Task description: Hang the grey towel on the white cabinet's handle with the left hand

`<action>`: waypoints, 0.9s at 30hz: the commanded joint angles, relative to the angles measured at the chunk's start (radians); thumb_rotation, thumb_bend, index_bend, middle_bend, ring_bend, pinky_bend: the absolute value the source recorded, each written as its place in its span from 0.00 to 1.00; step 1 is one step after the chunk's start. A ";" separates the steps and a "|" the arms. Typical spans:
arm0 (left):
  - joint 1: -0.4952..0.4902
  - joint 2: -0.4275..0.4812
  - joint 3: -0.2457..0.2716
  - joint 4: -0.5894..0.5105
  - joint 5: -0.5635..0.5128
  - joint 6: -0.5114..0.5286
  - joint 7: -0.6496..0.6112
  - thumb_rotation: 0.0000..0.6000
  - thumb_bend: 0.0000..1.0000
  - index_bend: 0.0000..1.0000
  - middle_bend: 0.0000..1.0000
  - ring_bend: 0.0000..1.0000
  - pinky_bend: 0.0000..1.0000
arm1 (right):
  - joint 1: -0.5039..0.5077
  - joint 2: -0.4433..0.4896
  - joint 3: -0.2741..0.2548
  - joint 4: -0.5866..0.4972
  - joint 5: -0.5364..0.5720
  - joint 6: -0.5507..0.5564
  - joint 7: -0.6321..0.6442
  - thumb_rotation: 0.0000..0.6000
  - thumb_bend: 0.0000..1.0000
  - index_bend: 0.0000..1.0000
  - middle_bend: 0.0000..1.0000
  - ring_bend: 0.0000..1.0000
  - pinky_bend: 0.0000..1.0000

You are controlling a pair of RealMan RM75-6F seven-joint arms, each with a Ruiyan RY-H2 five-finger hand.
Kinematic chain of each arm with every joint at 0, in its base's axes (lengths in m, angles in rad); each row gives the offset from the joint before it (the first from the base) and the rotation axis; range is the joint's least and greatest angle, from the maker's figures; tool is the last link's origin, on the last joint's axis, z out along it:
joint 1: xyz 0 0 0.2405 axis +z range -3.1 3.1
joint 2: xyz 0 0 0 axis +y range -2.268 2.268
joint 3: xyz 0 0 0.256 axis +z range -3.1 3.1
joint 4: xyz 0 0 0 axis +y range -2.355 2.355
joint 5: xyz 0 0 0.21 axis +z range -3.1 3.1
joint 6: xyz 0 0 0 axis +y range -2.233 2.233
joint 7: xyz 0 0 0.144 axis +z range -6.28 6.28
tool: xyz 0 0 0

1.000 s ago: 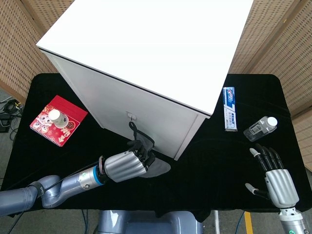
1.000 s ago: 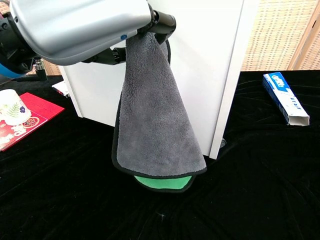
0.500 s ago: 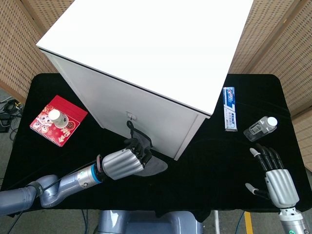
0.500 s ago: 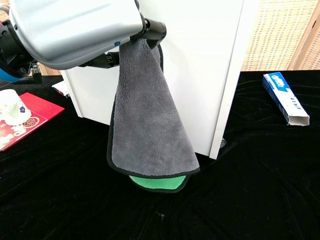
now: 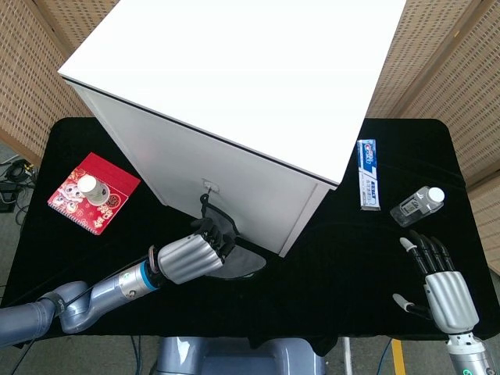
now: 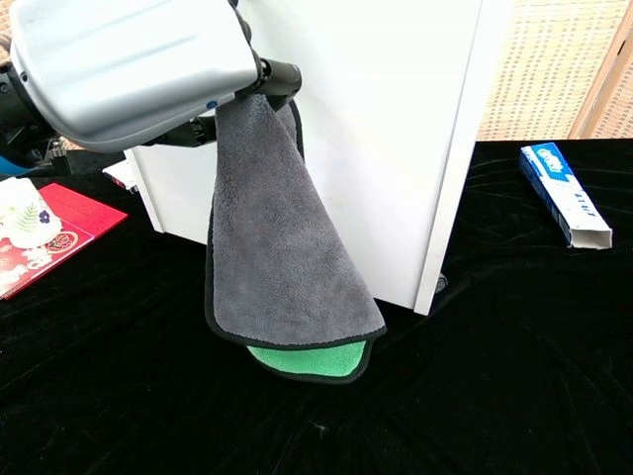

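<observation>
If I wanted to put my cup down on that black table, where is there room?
Bare cloth lies between the white cabinet and the right hand, below the toothpaste box and the water bottle. Another patch lies below the red booklet. It is crowded at the cabinet's front, where the left hand holds the grey towel.

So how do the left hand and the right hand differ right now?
The left hand grips the grey towel in front of the white cabinet; the right hand holds nothing. The left hand's fingers are curled in; the right hand's fingers are spread apart. The left hand shows in both views, the right hand only in the head view. Both have silver backs and dark fingers.
</observation>
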 commanded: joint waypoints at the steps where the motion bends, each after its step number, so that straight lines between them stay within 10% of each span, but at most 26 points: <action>1: 0.020 -0.003 0.000 0.002 -0.020 -0.002 0.042 1.00 0.33 0.75 0.78 0.72 0.62 | 0.000 0.000 0.000 0.000 0.000 0.000 0.000 1.00 0.12 0.08 0.00 0.00 0.00; 5: 0.051 0.004 -0.002 -0.027 -0.058 -0.014 0.103 1.00 0.09 0.45 0.47 0.49 0.44 | 0.000 0.000 0.000 0.000 0.000 0.000 0.000 1.00 0.12 0.08 0.00 0.00 0.00; 11: 0.067 0.044 0.014 -0.051 -0.033 0.002 0.121 1.00 0.02 0.18 0.03 0.07 0.09 | 0.000 -0.003 -0.001 0.000 -0.001 -0.001 -0.006 1.00 0.12 0.07 0.00 0.00 0.00; 27: 0.345 0.098 0.164 -0.094 -0.019 0.370 -0.055 1.00 0.02 0.06 0.00 0.00 0.00 | -0.001 -0.006 0.000 0.000 -0.003 0.000 -0.023 1.00 0.12 0.07 0.00 0.00 0.00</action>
